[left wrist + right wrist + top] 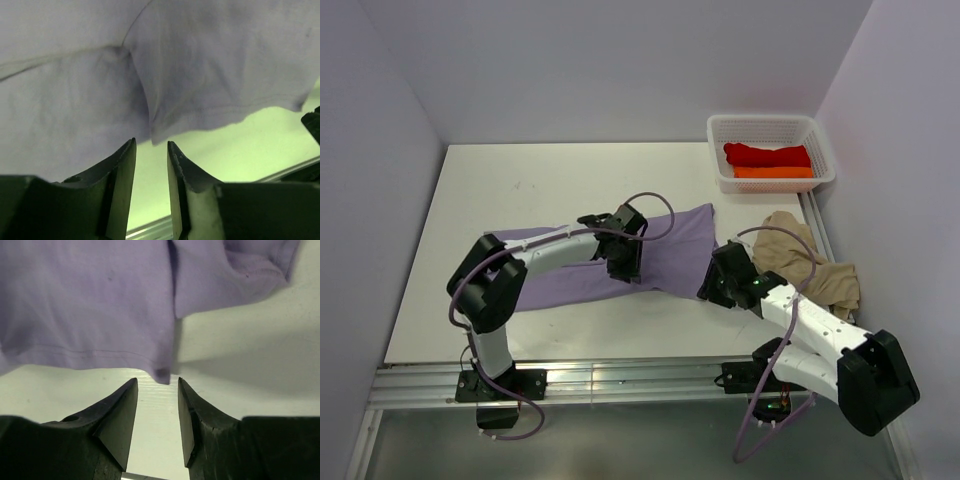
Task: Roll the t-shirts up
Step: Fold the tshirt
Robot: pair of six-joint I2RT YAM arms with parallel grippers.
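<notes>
Top view: the lavender t-shirt (670, 245) lies flat mid-table (520, 180), with white tabletop showing far and left of it. A beige t-shirt (810, 270) is bunched near the right edge.

Left wrist: the left gripper (151, 142) is slightly spread and holds nothing, the hem just beyond its tips.

Right wrist: the right gripper (157, 380) is also slightly spread, with the hem corner at its tips, unpinched.

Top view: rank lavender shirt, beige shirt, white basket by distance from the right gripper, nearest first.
1. lavender shirt: its hem lies right at the right gripper, on the gripper's left.
2. beige shirt: crumpled on the gripper's right.
3. white basket: far right corner.
</notes>
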